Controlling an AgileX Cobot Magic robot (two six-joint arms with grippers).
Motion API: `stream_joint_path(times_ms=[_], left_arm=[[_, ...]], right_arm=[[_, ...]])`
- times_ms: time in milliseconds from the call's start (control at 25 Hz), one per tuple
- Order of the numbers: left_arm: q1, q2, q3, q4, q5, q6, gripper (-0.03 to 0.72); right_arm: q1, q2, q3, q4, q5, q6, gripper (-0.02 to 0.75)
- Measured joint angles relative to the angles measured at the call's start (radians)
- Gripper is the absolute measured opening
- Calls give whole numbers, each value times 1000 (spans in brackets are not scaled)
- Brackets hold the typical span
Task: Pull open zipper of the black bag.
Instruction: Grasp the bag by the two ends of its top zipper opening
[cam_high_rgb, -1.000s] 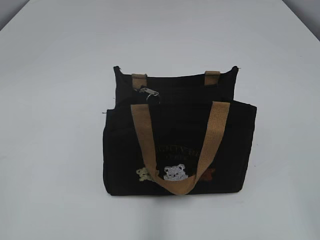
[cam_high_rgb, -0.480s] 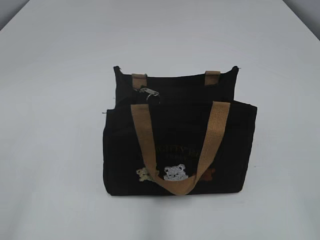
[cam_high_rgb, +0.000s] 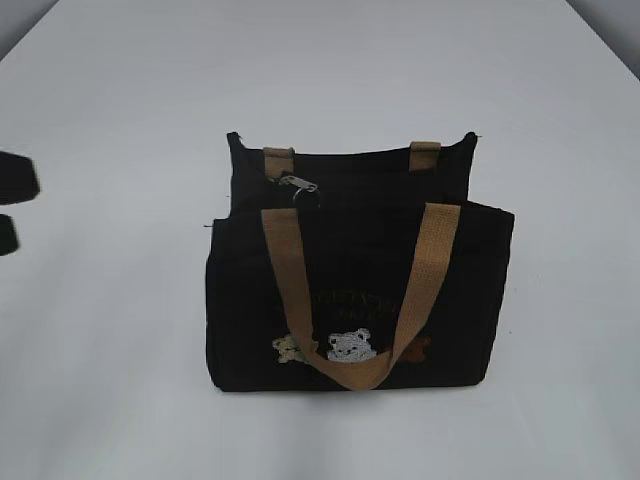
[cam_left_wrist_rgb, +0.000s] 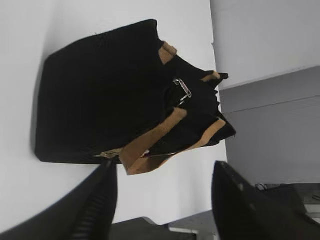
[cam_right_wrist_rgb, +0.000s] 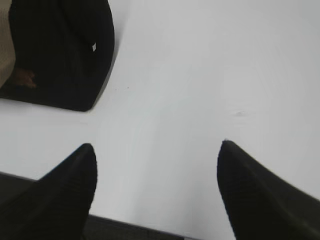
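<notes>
The black bag (cam_high_rgb: 360, 290) stands upright in the middle of the white table, its tan handle drooping over the front with the bear patches. Its zipper (cam_high_rgb: 298, 184), a small silver pull tab, lies at the left end of the top, by the rear handle. My left gripper (cam_high_rgb: 12, 207) shows only as two dark fingertips at the left edge, open, well apart from the bag. In the left wrist view the bag (cam_left_wrist_rgb: 100, 90) and the zipper (cam_left_wrist_rgb: 182, 87) lie ahead of the open left gripper (cam_left_wrist_rgb: 164, 172). My right gripper (cam_right_wrist_rgb: 156, 150) is open over bare table, a bag (cam_right_wrist_rgb: 60, 50) corner at upper left.
The white table (cam_high_rgb: 110, 330) spreads around the bag on all sides. Its far corners are cut off by a grey floor at the top of the exterior view. A grey wall or panel (cam_left_wrist_rgb: 270, 125) lies beyond the table edge in the left wrist view.
The left gripper's fingertips have come into the exterior view at the left edge. The bag and its zipper have not moved.
</notes>
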Motion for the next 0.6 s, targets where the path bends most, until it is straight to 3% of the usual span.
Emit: stream_joint_path(times_ms=[80, 240, 480, 600], left_arm=[[-8, 141, -13, -96, 1, 96, 450], [-59, 340, -114, -137, -13, 203, 450], [-203, 607, -353, -80, -18, 220, 450], [-254, 725, -455, -13, -5, 173, 450]], right_arm=[[15, 50, -13, 0, -69, -8, 578], [57, 173, -58, 0, -171, -16, 578], [152, 449, -197, 0, -234, -32, 578], [205, 602, -292, 0, -235, -75, 578]])
